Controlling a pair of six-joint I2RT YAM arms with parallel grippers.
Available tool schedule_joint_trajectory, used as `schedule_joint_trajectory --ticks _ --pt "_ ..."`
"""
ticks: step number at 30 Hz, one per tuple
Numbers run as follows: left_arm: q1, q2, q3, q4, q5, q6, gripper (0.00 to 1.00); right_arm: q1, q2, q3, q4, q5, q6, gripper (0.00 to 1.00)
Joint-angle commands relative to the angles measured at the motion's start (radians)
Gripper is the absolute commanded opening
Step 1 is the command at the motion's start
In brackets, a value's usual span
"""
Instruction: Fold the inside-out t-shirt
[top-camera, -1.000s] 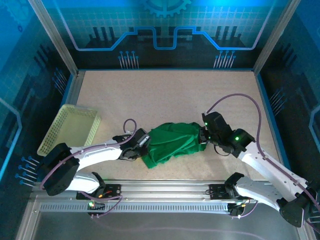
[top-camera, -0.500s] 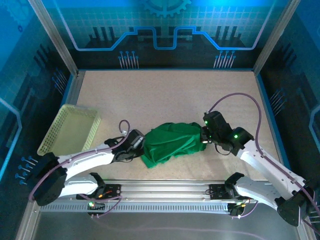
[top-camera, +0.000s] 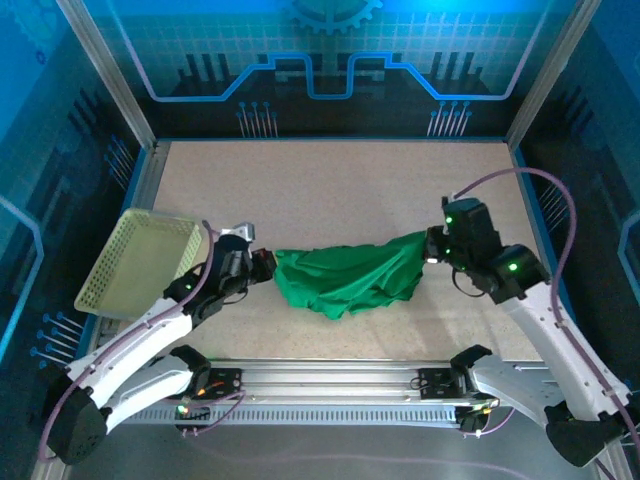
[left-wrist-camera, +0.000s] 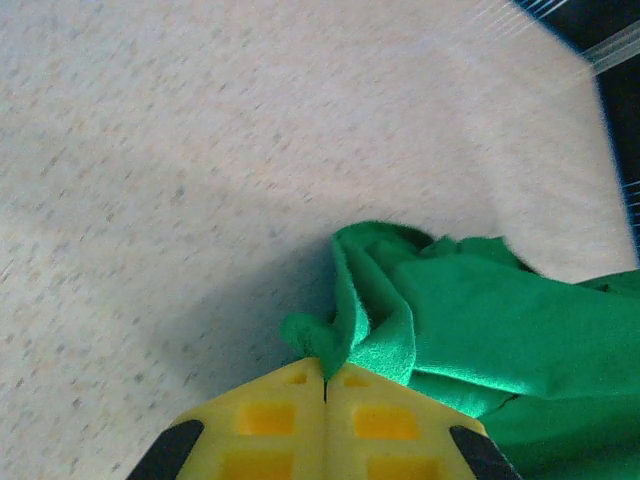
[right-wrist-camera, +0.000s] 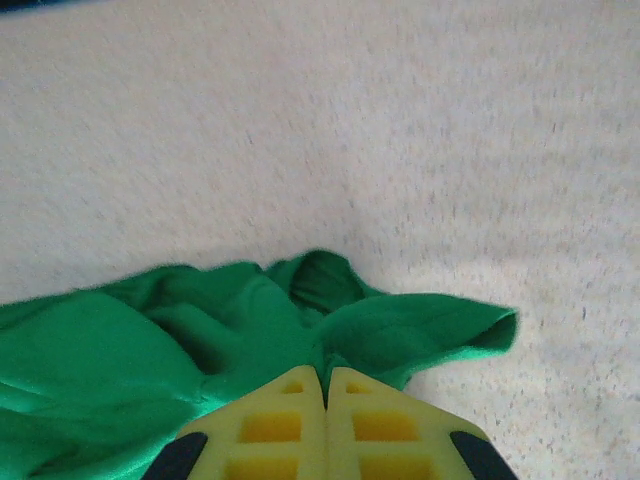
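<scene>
Bare table (top-camera: 330, 180) runs from 10 to 2 o'clock of the green t-shirt (top-camera: 350, 280), open as far as the back wall (top-camera: 330, 100). The t-shirt spans the middle like a barrier, pinched at its 9 o'clock end by the left gripper (top-camera: 270, 266) and at its 3 o'clock end by the right gripper (top-camera: 430, 247). Further out at 9 o'clock the yellow basket (top-camera: 140, 265) takes up the left edge. At 6 o'clock a narrow bare strip lies between the cloth and the metal rail (top-camera: 330, 385), flanked by the 2 arms.
</scene>
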Motion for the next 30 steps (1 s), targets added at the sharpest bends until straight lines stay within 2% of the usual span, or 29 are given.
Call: schedule_joint_trajectory --ticks 1,5,11,15,18,22,25,28,30 --pt "0.034 -0.01 0.056 0.119 0.087 0.059 0.0 -0.022 -0.002 0.142 -0.071 0.004 -0.055 0.0" --pt "0.062 -0.006 0.14 0.17 0.143 0.094 0.0 -0.043 0.026 0.321 -0.121 0.028 -0.118 0.0" --pt "0.109 0.018 0.376 0.181 0.208 0.191 0.0 -0.09 0.118 0.682 -0.17 0.013 -0.211 0.0" --pt "0.122 0.0 0.46 0.21 0.205 0.23 0.0 -0.093 0.198 0.919 -0.216 0.04 -0.251 0.0" --pt "0.131 -0.019 0.488 0.211 0.199 0.25 0.0 -0.095 0.219 1.01 -0.224 0.089 -0.283 0.0" --pt "0.144 -0.045 0.49 0.204 0.199 0.26 0.0 -0.095 0.205 1.026 -0.206 0.143 -0.313 0.0" --pt "0.144 -0.038 0.488 0.166 0.2 0.271 0.0 -0.095 0.188 0.98 -0.184 0.108 -0.315 0.0" --pt "0.146 -0.019 0.457 0.123 0.173 0.272 0.0 -0.095 0.163 0.848 -0.16 0.071 -0.292 0.0" --pt "0.148 0.011 0.431 0.094 0.154 0.267 0.0 -0.095 0.132 0.685 -0.116 0.05 -0.27 0.0"
